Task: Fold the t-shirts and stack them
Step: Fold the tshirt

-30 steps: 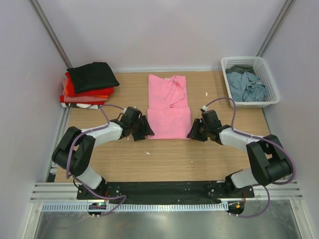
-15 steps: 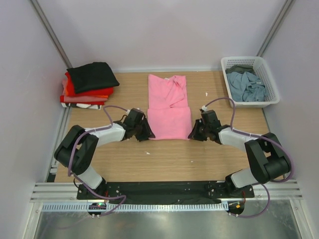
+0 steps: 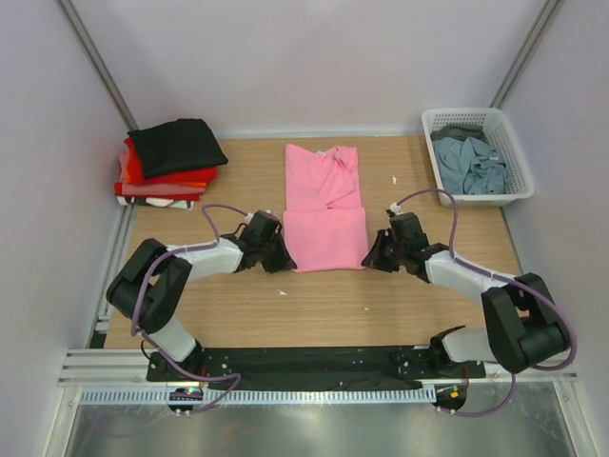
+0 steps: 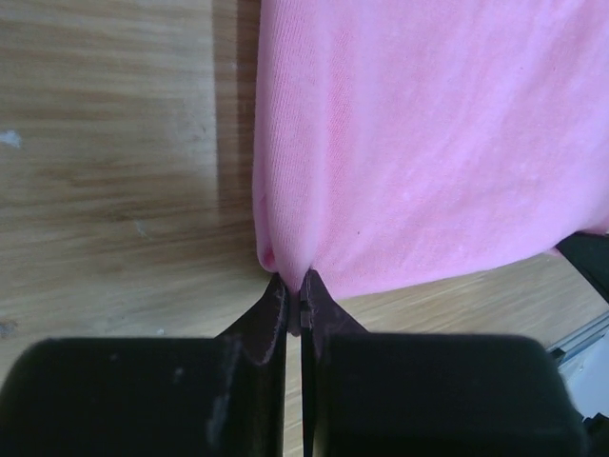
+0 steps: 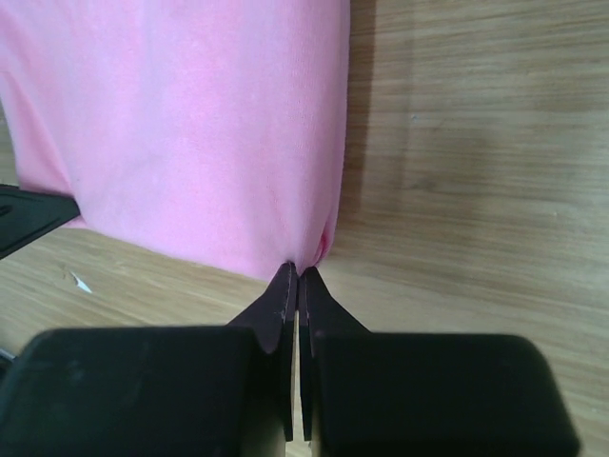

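Note:
A pink t-shirt point(image 3: 324, 205) lies folded lengthwise in the middle of the wooden table. My left gripper point(image 3: 282, 257) is shut on its near left corner; in the left wrist view the pink cloth point(image 4: 419, 133) is pinched between the dark fingertips point(image 4: 271, 295). My right gripper point(image 3: 369, 257) is shut on the near right corner, where the pink cloth point(image 5: 200, 124) bunches at the tips point(image 5: 285, 281). A stack of folded t-shirts point(image 3: 169, 164), black on top of red and orange, sits at the far left. Grey-blue and dark olive t-shirts point(image 3: 469, 162) lie crumpled in the basket.
The white lattice basket point(image 3: 514, 157) stands at the far right corner. Small white scraps point(image 3: 282, 292) lie on the wood near the shirt. Grey walls close the table on three sides, and a metal rail point(image 3: 324, 367) carries both arm bases at the near edge.
Both grippers moved in to the pink shirt's near corners and closed on them. The shirt's near edge has shifted slightly.

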